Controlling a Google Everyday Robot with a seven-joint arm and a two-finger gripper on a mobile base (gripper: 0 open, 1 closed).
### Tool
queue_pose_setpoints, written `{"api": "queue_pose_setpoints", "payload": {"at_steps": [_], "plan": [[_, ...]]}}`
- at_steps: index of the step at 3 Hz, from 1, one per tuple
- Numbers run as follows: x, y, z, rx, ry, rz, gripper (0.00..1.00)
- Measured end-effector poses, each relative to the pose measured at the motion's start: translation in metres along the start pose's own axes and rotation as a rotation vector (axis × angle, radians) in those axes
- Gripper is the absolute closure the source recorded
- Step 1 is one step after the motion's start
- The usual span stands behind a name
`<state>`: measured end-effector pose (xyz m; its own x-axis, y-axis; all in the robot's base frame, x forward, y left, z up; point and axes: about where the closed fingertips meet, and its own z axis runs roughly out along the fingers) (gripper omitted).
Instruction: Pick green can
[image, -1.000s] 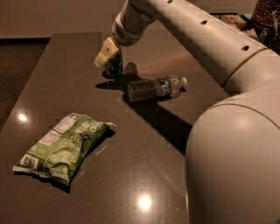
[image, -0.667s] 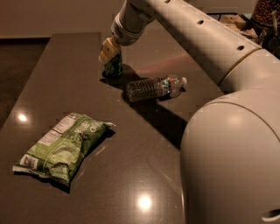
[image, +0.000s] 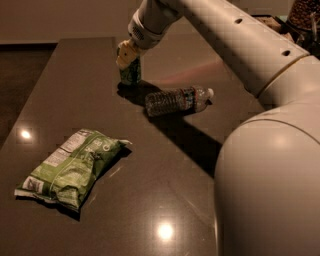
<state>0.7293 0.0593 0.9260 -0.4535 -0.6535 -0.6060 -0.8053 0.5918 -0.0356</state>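
The green can (image: 130, 74) stands near the far edge of the dark table (image: 165, 175), small and green with pale markings. My gripper (image: 127, 52) is right on top of it, at the end of the white arm (image: 215, 35) that reaches in from the right, and it covers the can's top. The can's lower body shows below the gripper, and its base looks to be at the table top.
A clear plastic bottle (image: 179, 99) lies on its side just right of the can. A flat green chip bag (image: 70, 167) lies at the front left. The arm's large white body (image: 270, 185) fills the right foreground. Dark objects (image: 300, 15) stand at the back right.
My gripper has shifted slightly right onto the top of the can. The bottle and the chip bag have not moved.
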Motion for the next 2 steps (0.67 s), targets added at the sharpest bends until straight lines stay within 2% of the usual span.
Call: {"api": "queue_pose_setpoints", "payload": {"at_steps": [1, 2], "plan": [[-0.01, 0.015, -0.023, -0.027, -0.025, -0.055, 0.96], [-0.024, 0.033, -0.05, -0.058, -0.064, -0.118, 1.0]]}}
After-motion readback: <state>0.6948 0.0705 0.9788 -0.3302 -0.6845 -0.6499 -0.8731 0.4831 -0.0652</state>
